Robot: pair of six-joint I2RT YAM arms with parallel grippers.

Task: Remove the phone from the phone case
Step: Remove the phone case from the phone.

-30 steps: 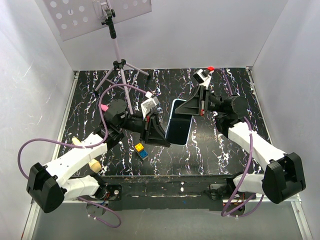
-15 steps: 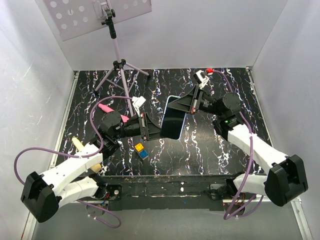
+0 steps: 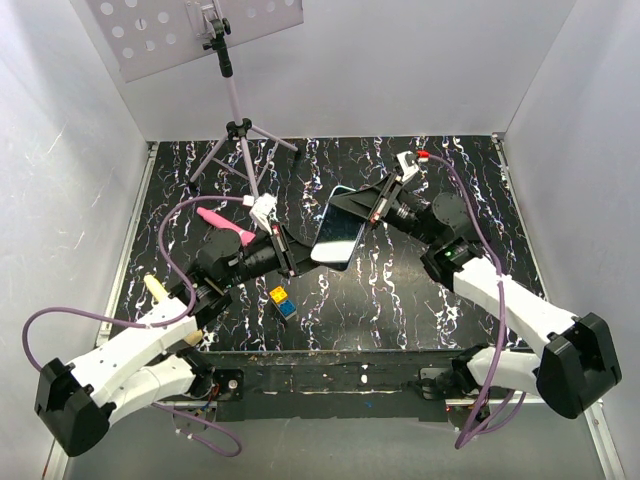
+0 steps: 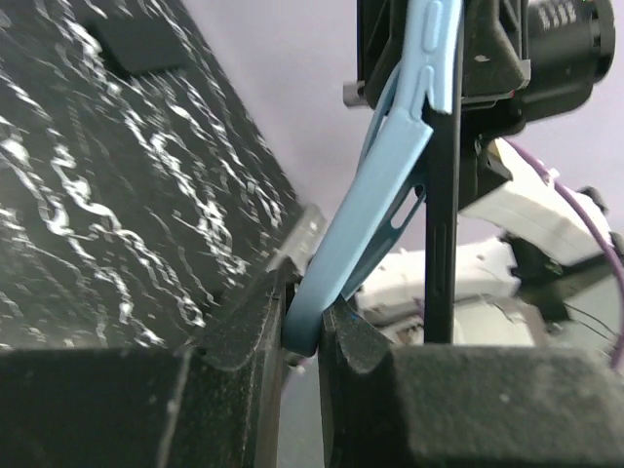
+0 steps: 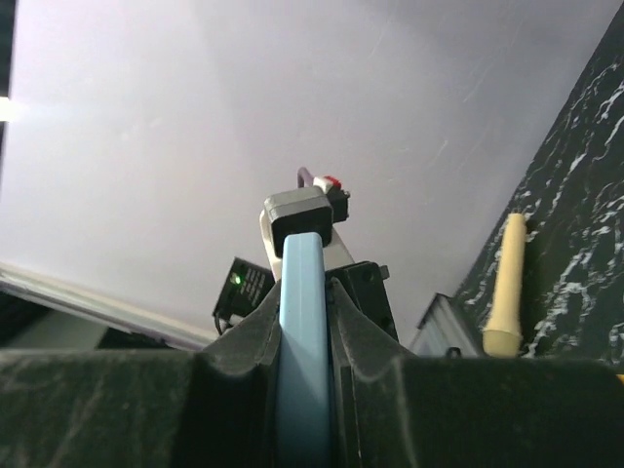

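Note:
The phone (image 3: 337, 232) hangs above the table's middle between both arms, its dark screen tilted up, with the light blue phone case (image 3: 341, 192) showing as a rim along its far edge. My left gripper (image 3: 293, 256) is at its lower left corner. In the left wrist view that gripper (image 4: 310, 327) is shut on a corner of the phone case (image 4: 385, 185), which bends away from the thin black edge of the phone (image 4: 441, 214). My right gripper (image 3: 375, 207) holds the opposite end. The right wrist view shows it (image 5: 305, 292) shut on the case's blue edge (image 5: 304, 370).
A tripod (image 3: 240, 135) stands at the back left under a perforated panel (image 3: 190, 30). A pink object (image 3: 226, 223) lies left of the phone. Small yellow and blue bricks (image 3: 281, 301) sit under it. A cream handle (image 3: 158, 290) lies by the left arm.
The phone has moved left and turned a little. Both grippers followed it, and the left arm shifted slightly left.

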